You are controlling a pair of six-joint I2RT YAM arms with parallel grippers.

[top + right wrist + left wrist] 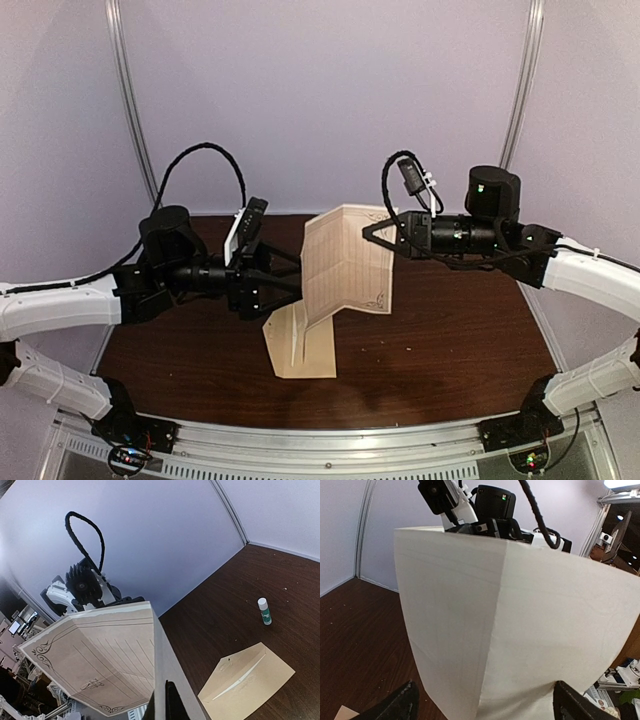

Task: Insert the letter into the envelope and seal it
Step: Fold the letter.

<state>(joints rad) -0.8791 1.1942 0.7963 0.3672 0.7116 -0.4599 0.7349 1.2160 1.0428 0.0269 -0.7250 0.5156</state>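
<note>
Your left gripper (pixel 290 288) stands with jaws wide apart at the letter's left edge, gripping nothing. The envelope (pixel 305 355) lies flat below. The creased letter (pixel 345 265) hangs aloft, pinched only by your right gripper (pixel 370 232); that single hold could let it swing, slip or tear.

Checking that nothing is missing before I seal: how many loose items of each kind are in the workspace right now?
letter: 1
envelope: 1
glue stick: 1
Total: 3
</note>
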